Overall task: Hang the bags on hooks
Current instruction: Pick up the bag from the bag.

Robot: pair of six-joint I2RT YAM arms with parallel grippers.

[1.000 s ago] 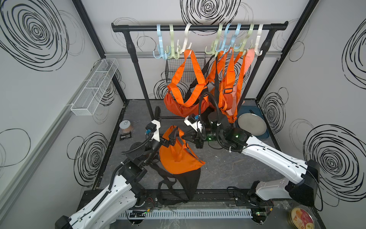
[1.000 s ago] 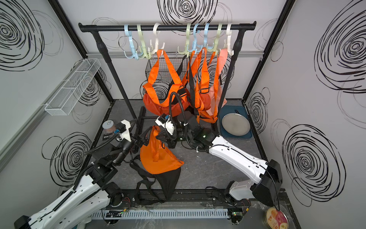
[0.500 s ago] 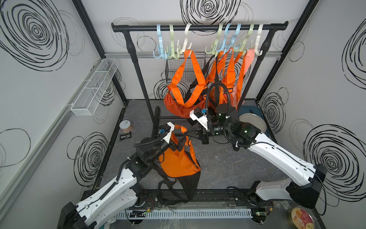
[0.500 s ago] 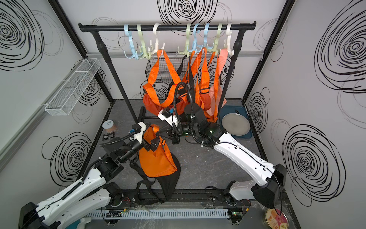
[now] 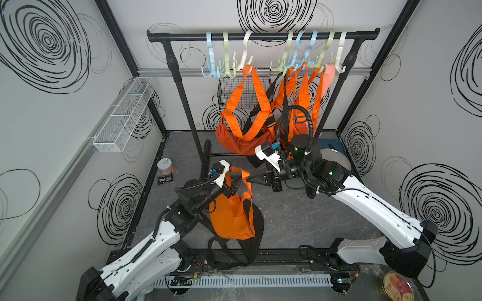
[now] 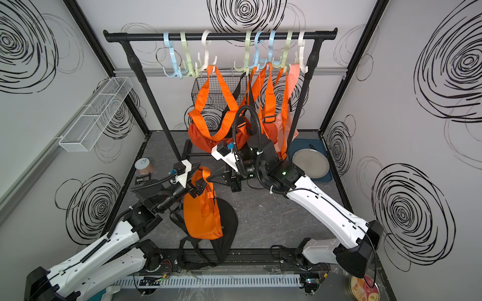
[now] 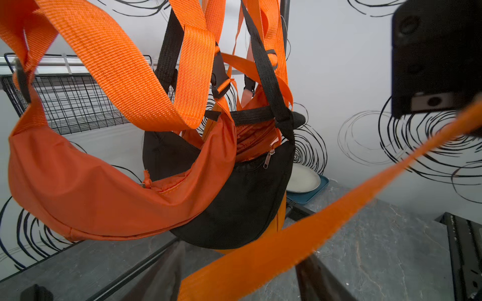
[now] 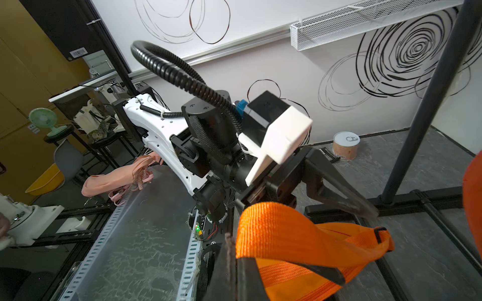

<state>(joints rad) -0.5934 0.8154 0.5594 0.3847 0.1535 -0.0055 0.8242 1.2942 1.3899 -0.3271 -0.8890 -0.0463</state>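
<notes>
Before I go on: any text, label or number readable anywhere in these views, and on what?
Nothing can be read.
Black card on the floor beside the can: pale print, too small.
Round tin at the front edge: lid print blurred.
Barcode sticker, right wrist view: bars only, nothing legible.

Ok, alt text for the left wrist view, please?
A taut orange strap slants across the foreground. Behind it an orange bag and a black bag hang by their straps, with a black wire basket on the wall behind.
</notes>
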